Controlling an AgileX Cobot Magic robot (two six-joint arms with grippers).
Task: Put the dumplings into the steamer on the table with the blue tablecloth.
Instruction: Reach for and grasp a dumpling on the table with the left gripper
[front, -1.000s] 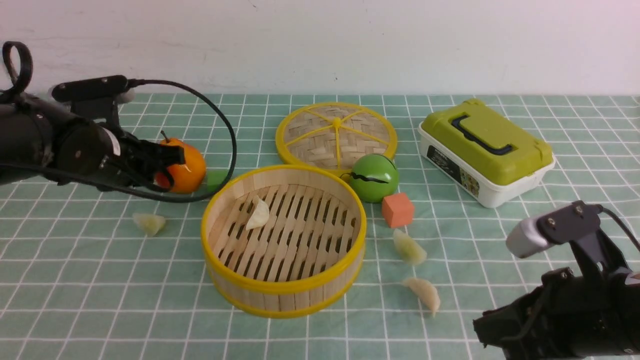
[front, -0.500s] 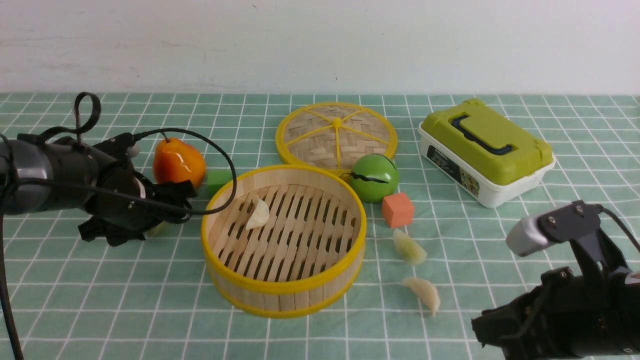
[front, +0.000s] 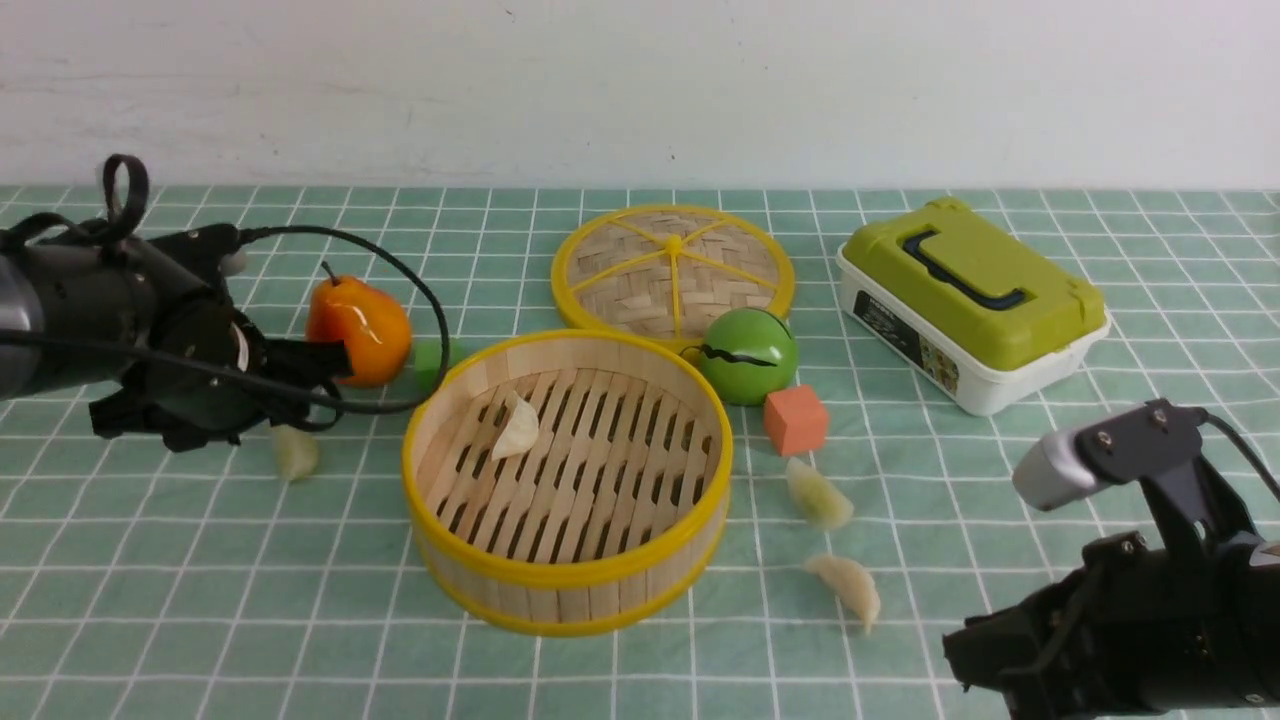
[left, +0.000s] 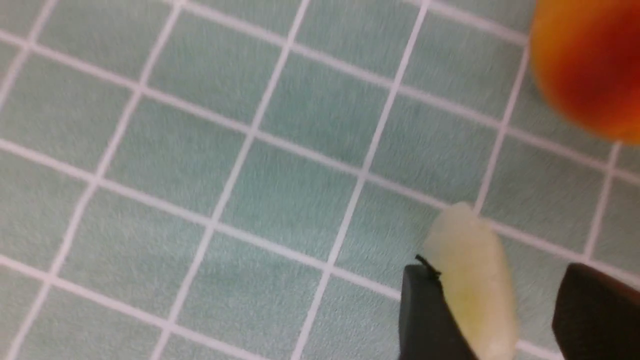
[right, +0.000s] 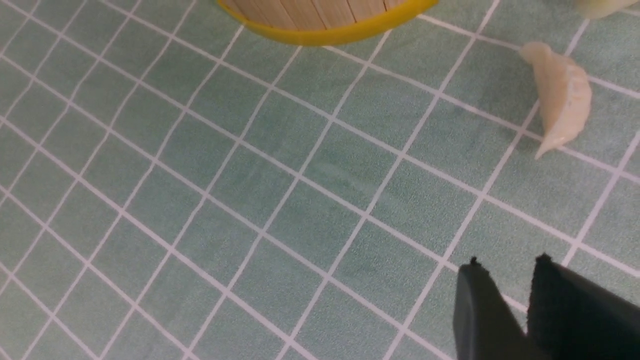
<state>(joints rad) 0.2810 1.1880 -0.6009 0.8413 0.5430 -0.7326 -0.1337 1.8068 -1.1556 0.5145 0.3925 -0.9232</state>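
1 box (front: 975, 290) near the steamer (front: 560, 592) bears illegible print (front: 905, 335)

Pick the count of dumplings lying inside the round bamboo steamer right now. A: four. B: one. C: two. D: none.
B: only one dumpling sits on the slats inside the steamer, and no other is within its rim.
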